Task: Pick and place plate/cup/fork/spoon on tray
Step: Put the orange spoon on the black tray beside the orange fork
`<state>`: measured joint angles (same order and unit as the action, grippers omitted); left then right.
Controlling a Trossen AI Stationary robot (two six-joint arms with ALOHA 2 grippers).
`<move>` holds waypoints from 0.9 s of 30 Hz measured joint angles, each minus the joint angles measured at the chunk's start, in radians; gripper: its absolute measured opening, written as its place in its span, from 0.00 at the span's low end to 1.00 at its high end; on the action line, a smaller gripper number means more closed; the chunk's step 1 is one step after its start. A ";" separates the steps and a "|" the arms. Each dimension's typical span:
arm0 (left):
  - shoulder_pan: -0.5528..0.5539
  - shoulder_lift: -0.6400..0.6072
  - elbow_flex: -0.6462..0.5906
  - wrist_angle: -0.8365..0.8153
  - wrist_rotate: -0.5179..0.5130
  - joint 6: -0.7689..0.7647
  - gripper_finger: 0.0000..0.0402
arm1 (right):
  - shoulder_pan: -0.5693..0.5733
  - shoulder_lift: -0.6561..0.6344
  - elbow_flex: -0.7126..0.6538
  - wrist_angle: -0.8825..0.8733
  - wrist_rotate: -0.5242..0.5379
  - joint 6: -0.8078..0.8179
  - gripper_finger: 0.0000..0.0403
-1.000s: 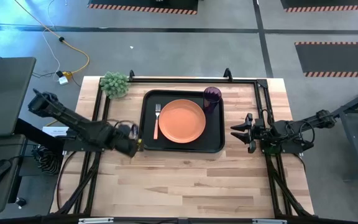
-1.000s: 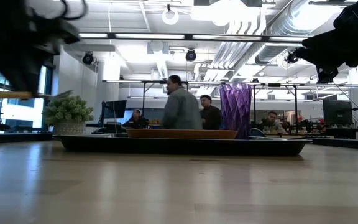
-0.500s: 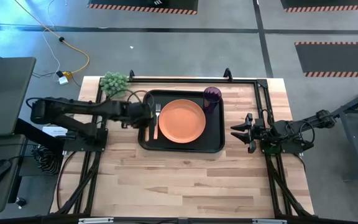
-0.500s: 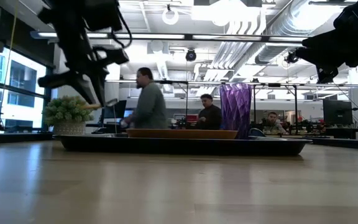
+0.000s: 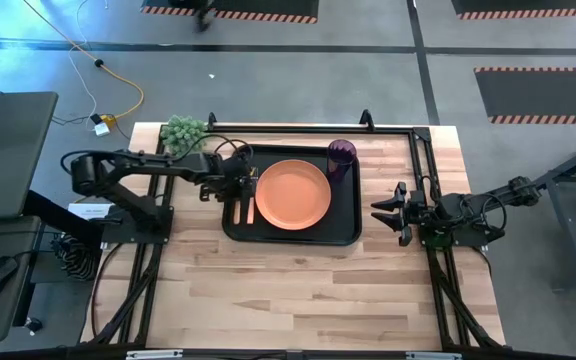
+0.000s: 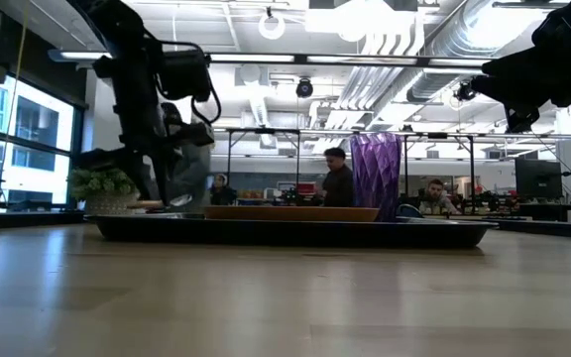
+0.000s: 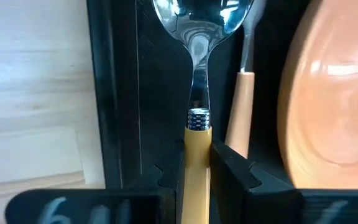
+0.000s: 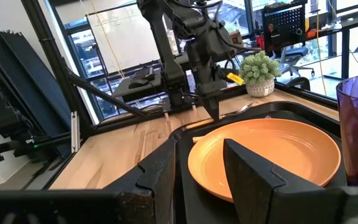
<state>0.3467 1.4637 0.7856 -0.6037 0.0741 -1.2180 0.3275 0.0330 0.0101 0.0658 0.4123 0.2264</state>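
The black tray (image 5: 293,236) holds the orange plate (image 5: 293,193), the purple cup (image 5: 341,155) at its far right corner, and the fork (image 7: 240,106), which lies left of the plate. My left gripper (image 5: 240,190) is over the tray's left part, shut on the spoon (image 7: 199,37). The spoon is parallel to the fork, between it and the tray's left rim. The low view shows the gripper (image 6: 159,196) low, at rim height. My right gripper (image 5: 383,212) waits open and empty, right of the tray. My left gripper pinches the spoon's orange handle (image 7: 197,134) between its two fingers (image 7: 229,165), just behind the metal collar. It comes from above, the fingers on the handle's two sides. The bowl (image 7: 201,15) points toward the table's far edge. Whether the spoon touches the tray floor I cannot tell.
A small potted plant (image 5: 184,133) stands at the table's far left, behind the tray. A black frame rail (image 5: 308,130) runs along the far edge and down both sides. People show in the room beyond the table (image 6: 337,178). Bare wood lies on the near half (image 5: 298,290).
My left gripper has carried the spoon from beside the tray's near left corner toward the far edge and the right, over the tray's left part. It has then come down close to the tray beside the fork. The arm has swung round and now reaches level from the table's left.
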 joint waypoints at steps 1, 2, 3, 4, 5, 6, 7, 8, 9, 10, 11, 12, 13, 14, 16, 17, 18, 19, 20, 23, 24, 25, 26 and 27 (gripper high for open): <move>0.002 0.009 0.000 0.004 0.004 0.004 0.12 | 0.000 0.000 0.000 0.000 0.000 0.000 0.31; 0.006 0.018 0.000 0.005 0.007 0.009 0.12 | 0.000 0.000 0.000 0.000 0.000 0.000 0.31; 0.008 0.025 0.000 0.005 0.009 0.015 0.12 | 0.000 0.000 0.000 0.000 0.000 0.000 0.31; 0.009 0.031 0.000 0.010 0.012 0.018 0.12 | 0.000 0.000 0.000 0.000 0.000 0.000 0.31; 0.011 0.038 0.000 0.020 0.013 0.019 0.12 | 0.000 0.000 0.000 0.000 0.000 0.000 0.31; 0.012 0.044 0.000 0.029 0.014 0.020 0.12 | 0.000 0.000 0.000 0.000 0.000 0.000 0.31; 0.014 0.049 0.000 0.033 0.014 0.026 0.12 | 0.000 0.000 0.000 0.000 0.000 0.000 0.31; 0.015 0.053 0.000 0.035 0.014 0.029 0.12 | 0.000 0.000 0.000 0.000 0.000 0.000 0.31; 0.017 0.056 0.000 0.037 0.014 0.032 0.12 | 0.000 0.000 0.000 0.000 0.000 0.000 0.31; 0.020 0.062 0.000 0.041 0.015 0.036 0.12 | 0.000 0.000 0.000 0.000 0.000 0.000 0.31; 0.022 0.068 0.000 0.042 0.020 0.041 0.12 | 0.000 0.000 0.000 0.000 0.000 0.000 0.31; 0.027 0.072 0.000 0.041 0.022 0.044 0.12 | 0.000 0.000 0.000 0.000 0.000 0.000 0.31; 0.029 0.077 0.000 0.042 0.022 0.045 0.12 | 0.000 0.000 0.000 0.000 0.000 0.000 0.31; 0.031 0.082 0.000 0.046 0.022 0.045 0.12 | 0.000 0.000 0.000 0.000 0.000 0.000 0.31; 0.036 0.087 0.000 0.047 0.025 0.052 0.12 | 0.000 0.000 0.000 0.000 0.000 0.000 0.31; 0.039 0.088 0.000 0.051 0.025 0.053 0.12 | 0.000 0.000 0.000 0.000 0.000 0.000 0.31; 0.040 0.092 0.000 0.053 0.025 0.052 0.12 | 0.000 0.000 0.000 0.000 0.000 0.000 0.31; 0.040 0.094 0.000 0.051 0.025 0.052 0.12 | 0.000 0.000 0.000 0.000 0.000 0.000 0.31; 0.040 0.096 0.000 0.050 0.025 0.052 0.12 | 0.000 0.000 0.000 0.000 0.000 0.000 0.31; 0.040 0.101 0.000 0.053 0.025 0.052 0.12 | 0.000 0.000 0.000 0.000 0.000 0.000 0.31; 0.040 0.101 0.000 0.052 0.025 0.052 0.12 | 0.000 0.000 0.000 0.000 0.000 0.000 0.31; 0.040 0.101 0.000 0.053 0.023 0.052 0.12 | 0.000 0.000 0.000 0.000 0.000 0.000 0.31; 0.040 0.101 0.000 0.054 0.021 0.052 0.12 | 0.000 0.000 0.000 0.000 0.000 0.000 0.31; 0.040 0.101 0.000 0.053 0.021 0.052 0.12 | 0.000 0.000 0.000 0.000 0.000 0.000 0.31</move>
<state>0.3870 1.5642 0.7853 -0.5509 0.0951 -1.1658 0.3275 0.0334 0.0101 0.0660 0.4126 0.2264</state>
